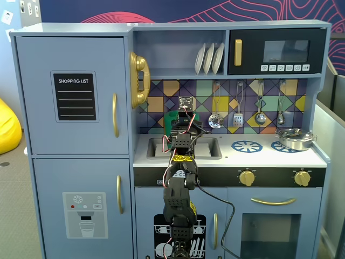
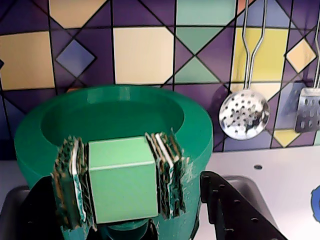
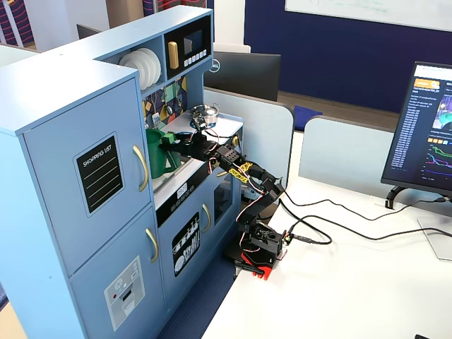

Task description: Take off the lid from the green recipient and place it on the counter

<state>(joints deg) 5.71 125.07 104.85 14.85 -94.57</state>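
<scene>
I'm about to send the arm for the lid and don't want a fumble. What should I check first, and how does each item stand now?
1. Lid on the recipient: not ok, the mouth is open.
2. Gripper open: ok, in the wrist view the jaws stand apart on either side of the recipient's panel.
3. Jaws at lid height: not ok, they sit below the rim.
4. Lid's tab located: cannot tell.
5. Bare counter for setting down: ok, right of the recipient in the wrist view.
6. Pot out of the way: ok, on the far right burner.
</scene>
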